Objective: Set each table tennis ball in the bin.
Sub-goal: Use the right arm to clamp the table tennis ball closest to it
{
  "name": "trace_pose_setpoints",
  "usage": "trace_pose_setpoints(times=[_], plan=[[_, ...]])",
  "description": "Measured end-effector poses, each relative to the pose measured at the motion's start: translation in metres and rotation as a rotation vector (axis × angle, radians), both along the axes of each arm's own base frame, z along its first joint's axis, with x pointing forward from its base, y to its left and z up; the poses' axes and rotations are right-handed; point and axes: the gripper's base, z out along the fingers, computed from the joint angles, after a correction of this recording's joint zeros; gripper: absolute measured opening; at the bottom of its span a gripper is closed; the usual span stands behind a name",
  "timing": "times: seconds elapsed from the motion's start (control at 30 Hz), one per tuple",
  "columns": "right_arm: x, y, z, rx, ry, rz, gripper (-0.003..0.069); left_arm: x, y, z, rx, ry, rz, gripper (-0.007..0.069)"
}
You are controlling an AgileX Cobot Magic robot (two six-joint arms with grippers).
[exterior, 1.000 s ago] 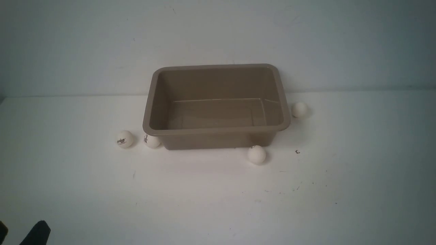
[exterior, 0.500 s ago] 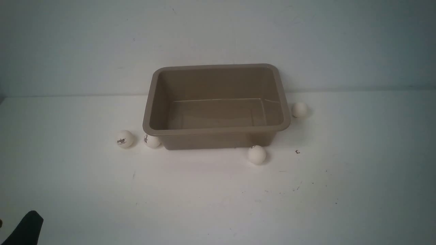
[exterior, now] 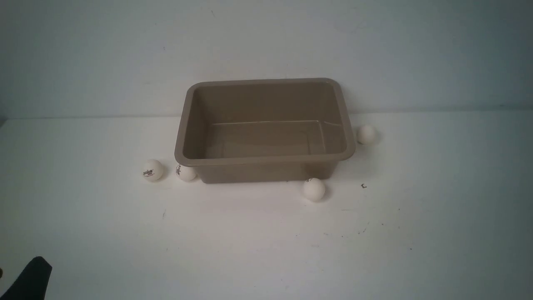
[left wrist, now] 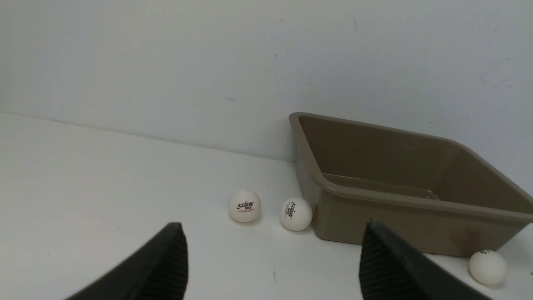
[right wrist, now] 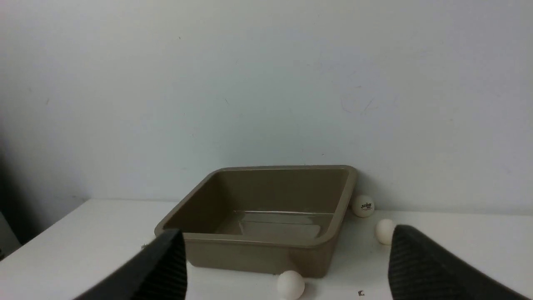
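Note:
The empty taupe bin [exterior: 189, 125] stands mid-table near the wall. Two logo-printed table tennis balls [exterior: 153, 169] [exterior: 185, 172] lie by its front left corner, the nearer one almost touching it. Another ball [exterior: 314, 189] lies in front of the bin's right end, and one [exterior: 366, 134] lies to its right. My left gripper [left wrist: 272, 250] is open and empty, well short of the two left balls [left wrist: 244, 206] [left wrist: 296, 214]. My right gripper [right wrist: 287, 250] is open and empty, facing the bin [right wrist: 250, 239], the front ball [right wrist: 290, 285] and two balls [right wrist: 384, 231] [right wrist: 363, 206] beyond the right end.
The wall rises right behind the bin. A small dark mark [exterior: 363, 186] sits on the white table [exterior: 266, 250] right of the front ball. One black finger [exterior: 29, 279] of the left gripper shows at the bottom left corner of the front view.
In the front view the left gripper's finger has moved up a little at the bottom left corner. The balls and the bin have not moved.

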Motion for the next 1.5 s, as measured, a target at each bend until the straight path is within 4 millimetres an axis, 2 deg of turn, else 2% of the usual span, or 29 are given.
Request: trace_pose_setpoints(times=[0.47,0.73,0.9,1.0,1.17,1.5], plan=[[0.012,0.001,-0.001,-0.073,0.033,0.013,0.0588,0.0,0.0,0.0,-0.009,0.0,0.0,0.0499],[0.025,0.007,-0.003,-0.11,0.082,0.074,0.0588,0.0,0.0,0.002,-0.107,-0.012,-0.001,0.0499],[0.029,0.008,-0.003,-0.121,0.088,0.094,0.0588,0.0,0.0,0.006,-0.069,-0.047,0.005,0.0499],[0.032,0.009,-0.004,-0.129,0.099,0.103,0.0588,0.0,0.001,0.018,0.018,-0.075,0.007,0.0499],[0.04,0.011,-0.005,-0.133,0.128,0.123,0.0588,0.008,0.0,0.038,0.041,-0.028,0.005,0.0499],[0.062,0.016,-0.011,-0.193,0.195,0.186,0.0588,0.027,-0.004,0.116,0.277,0.231,-0.058,0.0499]])
